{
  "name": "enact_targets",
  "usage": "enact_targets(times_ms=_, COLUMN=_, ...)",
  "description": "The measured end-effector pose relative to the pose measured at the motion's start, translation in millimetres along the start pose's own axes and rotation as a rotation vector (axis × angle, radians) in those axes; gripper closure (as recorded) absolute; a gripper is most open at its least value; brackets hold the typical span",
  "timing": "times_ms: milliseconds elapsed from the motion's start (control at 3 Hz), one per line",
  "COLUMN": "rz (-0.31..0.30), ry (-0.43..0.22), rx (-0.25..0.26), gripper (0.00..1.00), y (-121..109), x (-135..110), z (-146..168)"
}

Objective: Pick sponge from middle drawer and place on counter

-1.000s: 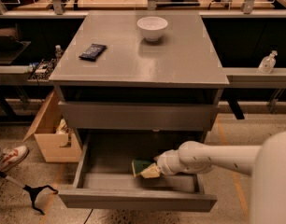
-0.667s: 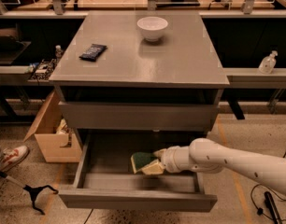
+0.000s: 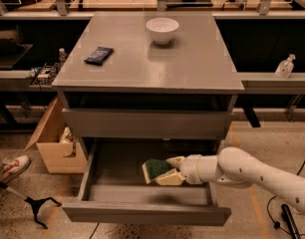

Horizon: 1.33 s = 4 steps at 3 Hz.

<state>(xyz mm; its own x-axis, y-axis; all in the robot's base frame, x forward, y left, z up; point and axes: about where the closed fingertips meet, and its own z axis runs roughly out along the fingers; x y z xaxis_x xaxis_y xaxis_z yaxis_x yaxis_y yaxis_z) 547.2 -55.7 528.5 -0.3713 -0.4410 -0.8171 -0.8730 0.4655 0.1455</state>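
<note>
The counter (image 3: 192,63) is not yet reached, so lifting out and placing are left. The drawer (image 3: 142,214) is pulled open. Over its floor, the pincer (image 3: 170,170) is clamped around the tilted sponge (image 3: 155,169), so the grasp is judged done.

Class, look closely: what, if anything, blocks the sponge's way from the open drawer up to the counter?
The gripper holds the sponge in the middle drawer. Going up, it must clear the closed upper drawer front and the counter edge; nothing else visible intervenes.
</note>
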Motion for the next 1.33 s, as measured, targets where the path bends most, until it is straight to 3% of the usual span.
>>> enact_targets(times_ms=333, rz=-0.048, ry=-0.019, rx=0.031, gripper=1.00, y=3.4, x=-17.8, z=-19.9)
enact_targets(times_ms=1000, rz=-0.245, ry=-0.040, rx=0.145, gripper=1.00, y=23.7, x=-98.2, z=-95.9)
enact_targets(times_ms=1333, rz=-0.248, ry=-0.040, rx=0.145, gripper=1.00, y=23.3, x=-99.5, z=-95.9)
